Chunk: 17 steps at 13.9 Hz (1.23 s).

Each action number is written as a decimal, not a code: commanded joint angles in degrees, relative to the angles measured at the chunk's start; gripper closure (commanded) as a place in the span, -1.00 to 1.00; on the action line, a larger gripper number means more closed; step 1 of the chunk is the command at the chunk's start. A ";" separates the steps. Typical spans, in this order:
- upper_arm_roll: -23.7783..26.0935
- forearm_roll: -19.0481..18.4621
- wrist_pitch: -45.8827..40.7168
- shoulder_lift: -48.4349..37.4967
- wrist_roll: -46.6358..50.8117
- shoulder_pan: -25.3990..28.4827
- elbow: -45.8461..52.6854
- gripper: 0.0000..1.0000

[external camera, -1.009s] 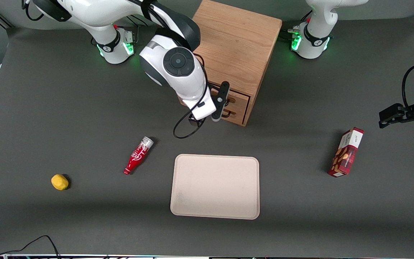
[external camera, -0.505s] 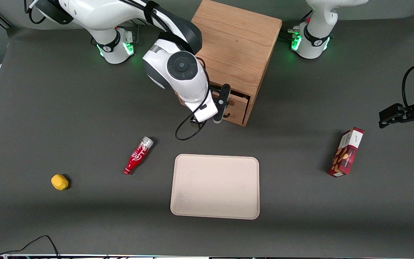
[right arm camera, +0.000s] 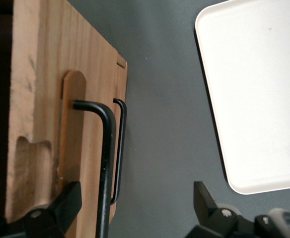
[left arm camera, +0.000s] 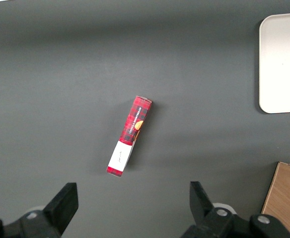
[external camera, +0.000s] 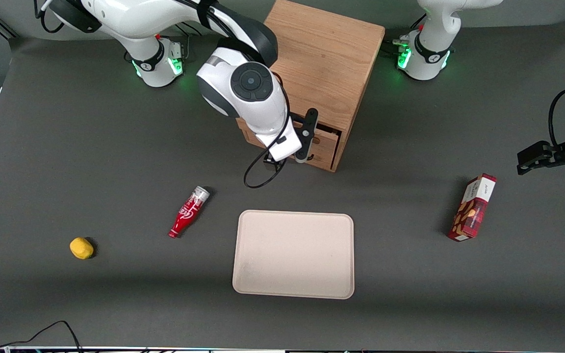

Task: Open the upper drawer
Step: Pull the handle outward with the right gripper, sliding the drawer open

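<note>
The wooden cabinet (external camera: 322, 63) stands at the back middle of the table. Its upper drawer (external camera: 328, 138) sits above the lower drawer (external camera: 324, 156), and my arm covers much of both fronts. My right gripper (external camera: 308, 136) is right in front of the drawer fronts and open. In the right wrist view the upper drawer's black bar handle (right arm camera: 105, 163) runs between my spread fingers (right arm camera: 60, 203), close to one of them; neither touches it. The gripper (right arm camera: 135, 210) holds nothing. The lower drawer's handle (right arm camera: 120, 148) shows just past the upper one.
A beige tray (external camera: 293, 254) lies nearer the front camera than the cabinet and shows in the right wrist view (right arm camera: 254, 89). A red bottle (external camera: 188, 212) and a yellow fruit (external camera: 81, 248) lie toward the working arm's end. A red box (external camera: 473, 207) lies toward the parked arm's end.
My gripper has barely moved. It is still over the drawer handles. The upper drawer has come open slightly. Nothing else has moved.
</note>
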 commanded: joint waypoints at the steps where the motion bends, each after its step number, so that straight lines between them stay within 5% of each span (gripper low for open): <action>1: 0.14 -3.51 -0.45 1.33 -2.07 -0.28 0.63 -1.00; 9: -5.75 -3.25 -0.10 2.04 -9.35 -0.10 3.96 -1.00; 13: -10.84 1.92 -0.01 2.56 -13.40 0.68 6.69 -1.00; 17: -13.49 2.29 0.16 5.72 -14.90 1.83 11.25 -1.00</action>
